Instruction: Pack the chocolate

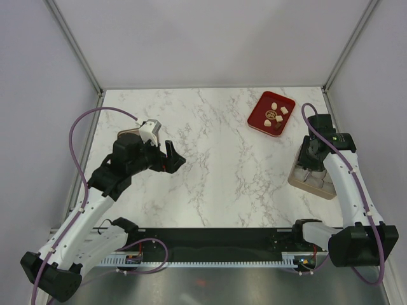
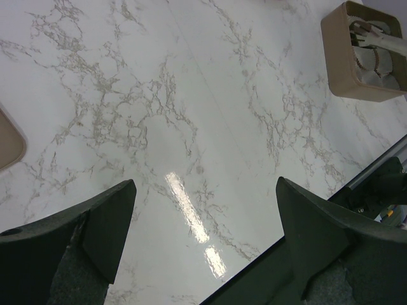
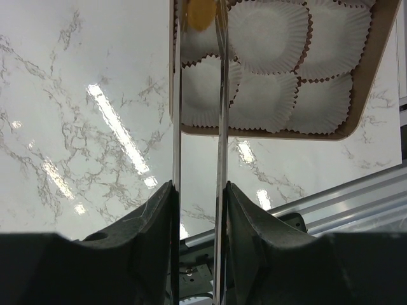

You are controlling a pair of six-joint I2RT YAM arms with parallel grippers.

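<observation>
Several cream-white chocolate lumps (image 1: 277, 113) lie in the red tray (image 1: 256, 120) at the back right. My right gripper (image 1: 310, 159) hangs over the tan box (image 1: 297, 180) and is easing open on a pair of metal tongs (image 3: 220, 95). In the right wrist view the gripper (image 3: 198, 190) holds both tong blades, which stand slightly apart. Their tips reach into the box (image 3: 359, 114) at a yellowish chocolate (image 3: 201, 13) over a white paper cup (image 3: 205, 89). My left gripper (image 1: 172, 156) sits open above the table's left half. Nothing is between its fingers (image 2: 108, 222).
The box holds several white paper cups (image 3: 268, 28). A tan lid (image 1: 127, 135) lies at the left under my left arm, and its corner (image 2: 9, 143) shows in the left wrist view. The table's front edge and a metal rail (image 3: 331, 210) run close beneath the box.
</observation>
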